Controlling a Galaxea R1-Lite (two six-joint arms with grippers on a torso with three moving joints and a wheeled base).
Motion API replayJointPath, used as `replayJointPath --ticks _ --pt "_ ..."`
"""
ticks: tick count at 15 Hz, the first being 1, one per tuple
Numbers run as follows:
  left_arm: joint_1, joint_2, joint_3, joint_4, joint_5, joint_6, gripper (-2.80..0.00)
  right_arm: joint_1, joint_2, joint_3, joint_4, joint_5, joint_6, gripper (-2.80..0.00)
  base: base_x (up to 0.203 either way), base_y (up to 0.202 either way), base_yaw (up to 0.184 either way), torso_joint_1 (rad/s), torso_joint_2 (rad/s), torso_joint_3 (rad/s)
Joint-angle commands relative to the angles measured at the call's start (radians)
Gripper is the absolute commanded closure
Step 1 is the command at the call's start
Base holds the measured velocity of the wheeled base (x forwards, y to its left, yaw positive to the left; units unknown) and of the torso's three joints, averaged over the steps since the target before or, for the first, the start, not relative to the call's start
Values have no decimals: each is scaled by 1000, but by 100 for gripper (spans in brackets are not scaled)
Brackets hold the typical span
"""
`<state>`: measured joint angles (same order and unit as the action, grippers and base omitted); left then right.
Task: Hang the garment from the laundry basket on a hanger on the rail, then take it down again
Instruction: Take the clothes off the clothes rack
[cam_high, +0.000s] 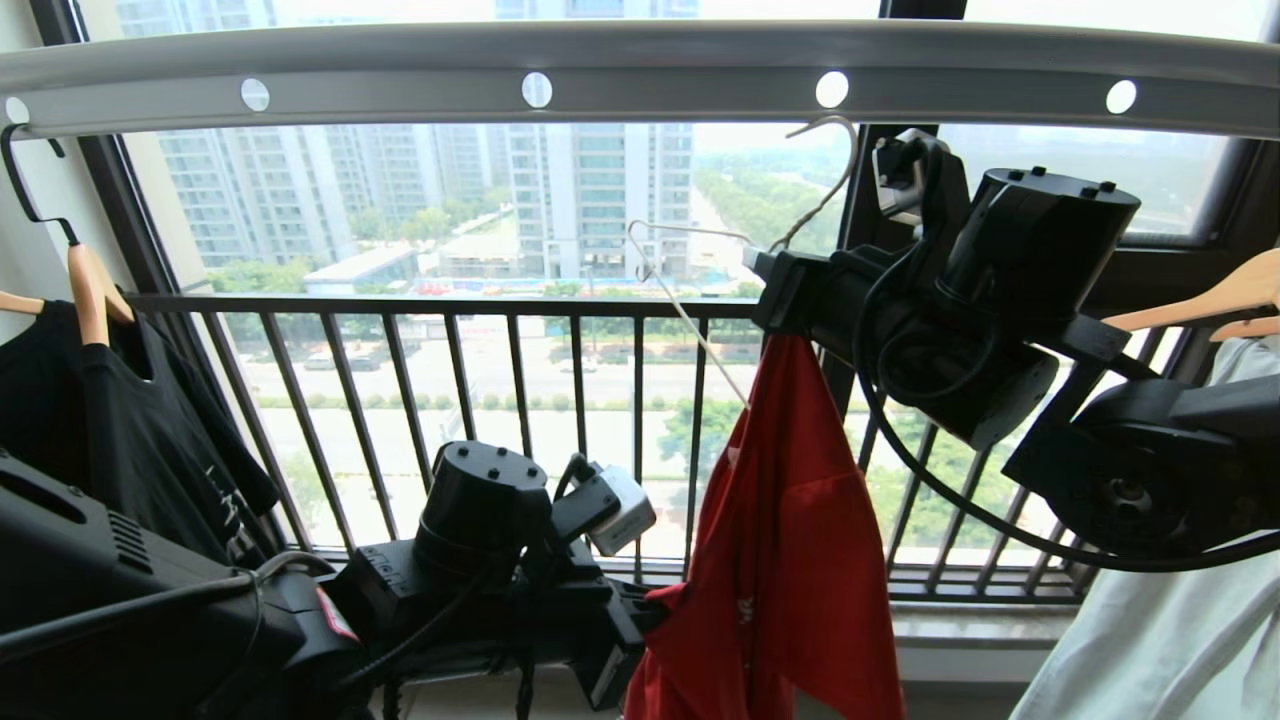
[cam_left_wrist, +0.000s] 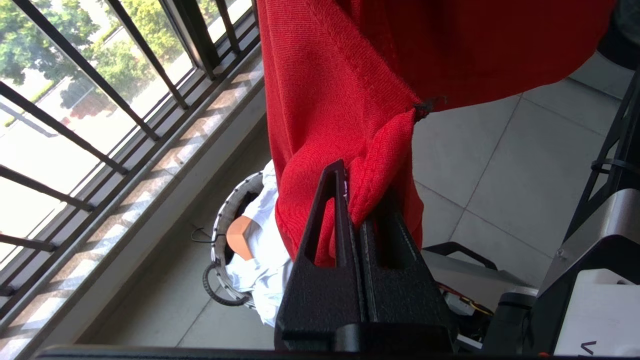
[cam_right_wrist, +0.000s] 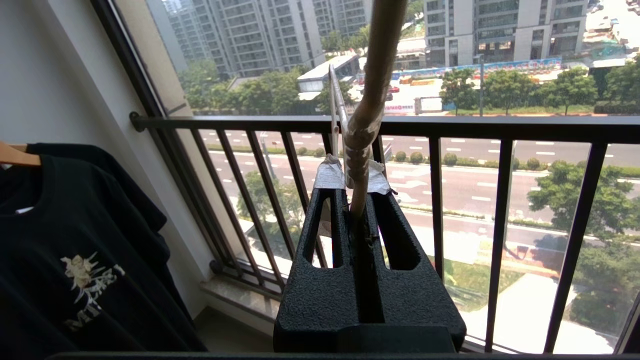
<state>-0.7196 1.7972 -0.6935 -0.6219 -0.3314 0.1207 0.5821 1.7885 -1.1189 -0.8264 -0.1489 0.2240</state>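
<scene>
Garment (cam_high: 790, 520) hangs in the lower centre of the head view, a red T-shirt draped in a long vertical fall from one arm of the hanger (cam_high: 690, 300), its long axis running top to bottom, its lower edge out of frame at the bottom. The hanger sits tilted, hook (cam_high: 835, 160) pointing up toward the rail (cam_high: 640, 85) across the top of the frame but not yet over it.

The right gripper (cam_high: 765, 275), centre-right, has its fingers (cam_right_wrist: 325, 235) clenched on the hanger's twisted neck (cam_right_wrist: 361, 145). The left gripper (cam_left_wrist: 357, 220), low in the head view, has its fingers clamped on a fold of the red cloth near a seam. The laundry basket (cam_left_wrist: 220, 225) stands on the floor below, with white fabric in it.

The shirt seems to rest on only one side of the wire, though the head view does not show clearly how the collar sits. If so, a pull from the left gripper along the slope could slide it off the lower end. A sideways tug could also twist the thin wire in the right gripper's hold, turning the hook away from the rail. The black T-shirt (cam_high: 140, 440) at the left edge and the white one (cam_high: 1180, 600) at the right hang clear
</scene>
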Motion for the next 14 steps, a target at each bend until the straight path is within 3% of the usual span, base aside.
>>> replayJointPath --ticks 1,4,5,7,9,11,14 --pt "51 56 -71 -8 54 -40 0 1 3 1 -5 0 1 0 0 0 0 0 0 0" --pt "168 119 -191 -10 126 -102 0 1 3 5 -4 0 0 0 0 0 0 0 0 0" --pt "192 136 -225 -10 179 -109 0 1 3 12 -4 2 -1 0 0 0 0 0 0 0" --pt "200 179 -260 -11 251 -126 0 0 8 31 -4 10 -3 0 0 0 0 0 0 0" --pt "188 237 -308 -12 297 -194 0 -5 32 34 -6 18 -2 0 0 0 0 0 0 0" --pt "182 285 -371 -12 410 -244 0 -8 58 32 -58 40 7 0 0 0 0 0 0 0" --pt "149 251 -332 -5 406 -243 0 -5 109 18 -185 37 26 0 0 0 0 0 0 0"
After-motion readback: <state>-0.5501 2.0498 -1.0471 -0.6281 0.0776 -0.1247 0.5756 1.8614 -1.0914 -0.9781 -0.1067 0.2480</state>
